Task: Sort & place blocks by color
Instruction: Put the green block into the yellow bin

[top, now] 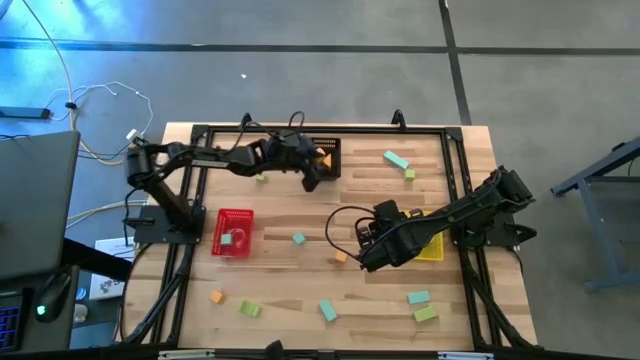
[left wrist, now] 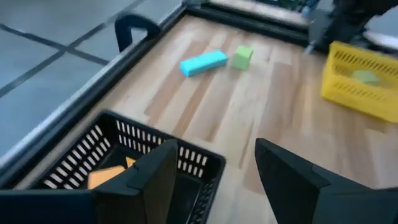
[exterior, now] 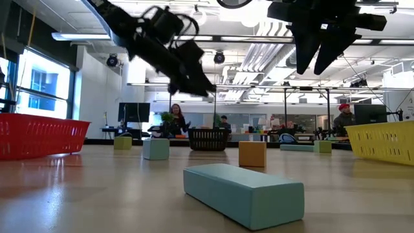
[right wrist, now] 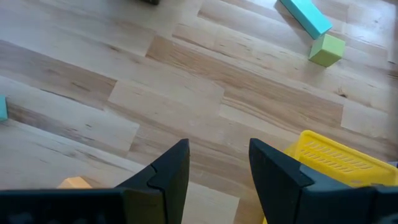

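Near edge of the table, high view: five loose blocks — one orange cube, two light green blocks, two teal bars. Mid-table: one teal cube and one orange cube loose; red basket holds one teal block. Right gripper, fingers parted, empty, hovers beside yellow basket. Far side: left gripper, fingers apart, empty, at black basket containing orange blocks; one teal bar and two green cubes lie loose.
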Tool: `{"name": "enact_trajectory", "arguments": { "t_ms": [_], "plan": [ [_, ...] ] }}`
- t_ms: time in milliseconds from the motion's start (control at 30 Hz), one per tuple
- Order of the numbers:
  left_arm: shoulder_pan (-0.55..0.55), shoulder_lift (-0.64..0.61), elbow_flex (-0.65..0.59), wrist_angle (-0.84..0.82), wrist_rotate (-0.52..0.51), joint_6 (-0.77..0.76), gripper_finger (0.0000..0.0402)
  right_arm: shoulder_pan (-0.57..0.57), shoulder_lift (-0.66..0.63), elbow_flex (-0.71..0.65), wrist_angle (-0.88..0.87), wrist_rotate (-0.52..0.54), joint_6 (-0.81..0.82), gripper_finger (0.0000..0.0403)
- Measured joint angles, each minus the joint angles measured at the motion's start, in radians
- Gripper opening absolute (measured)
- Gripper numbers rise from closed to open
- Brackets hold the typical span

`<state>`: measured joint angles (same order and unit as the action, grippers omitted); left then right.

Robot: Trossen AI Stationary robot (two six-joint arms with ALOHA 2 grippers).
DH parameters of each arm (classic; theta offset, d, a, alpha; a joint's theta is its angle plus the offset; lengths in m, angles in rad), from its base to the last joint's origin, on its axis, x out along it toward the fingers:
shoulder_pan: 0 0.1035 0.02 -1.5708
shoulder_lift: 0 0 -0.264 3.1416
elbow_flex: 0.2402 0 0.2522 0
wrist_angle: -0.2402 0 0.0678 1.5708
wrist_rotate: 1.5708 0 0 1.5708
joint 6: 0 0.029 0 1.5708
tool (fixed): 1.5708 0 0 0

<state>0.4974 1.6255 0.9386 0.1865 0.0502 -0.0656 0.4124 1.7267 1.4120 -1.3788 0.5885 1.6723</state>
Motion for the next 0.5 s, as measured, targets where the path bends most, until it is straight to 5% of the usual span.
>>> {"name": "enact_trajectory", "arguments": {
  "t_ms": [500],
  "plan": [
    [-0.132, -0.36, 0.001, -0.602, -0.013, 0.1, 0.0204, -0.101, 0.0, 0.0, -0.022, -0.055, -0.162, 0.0151]
  ]
}}
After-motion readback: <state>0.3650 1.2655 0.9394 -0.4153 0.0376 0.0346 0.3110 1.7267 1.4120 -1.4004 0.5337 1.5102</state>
